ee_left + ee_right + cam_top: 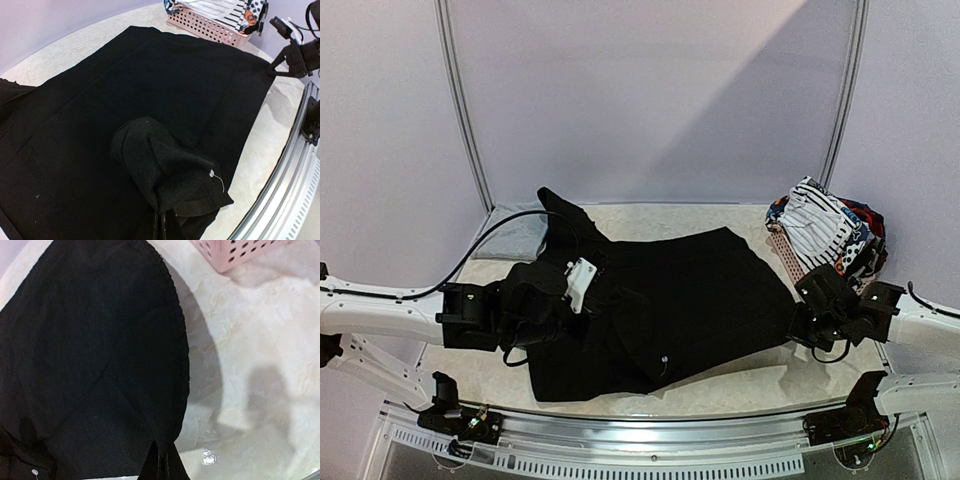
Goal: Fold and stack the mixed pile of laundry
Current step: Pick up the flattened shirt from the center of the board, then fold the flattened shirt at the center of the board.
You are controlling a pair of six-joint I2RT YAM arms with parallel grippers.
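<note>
A large black long-sleeved shirt lies spread flat over the middle of the table. My left gripper (165, 220) is shut on a bunched fold of its cloth (170, 170), which carries a small button and a loose white thread. In the top view that gripper (540, 305) sits at the shirt's left side. My right gripper (162, 452) is shut on the shirt's right edge (175, 390), low over the table. The rest of the mixed laundry pile (830, 235), with striped white and patterned pieces, fills the pink basket (785, 258) at the back right.
A light grey garment (515, 235) lies folded at the back left, with a black cable running over it. The pink basket (235, 250) stands just beyond my right gripper. The metal rail (285, 190) marks the table's near edge. Purple walls close in the back.
</note>
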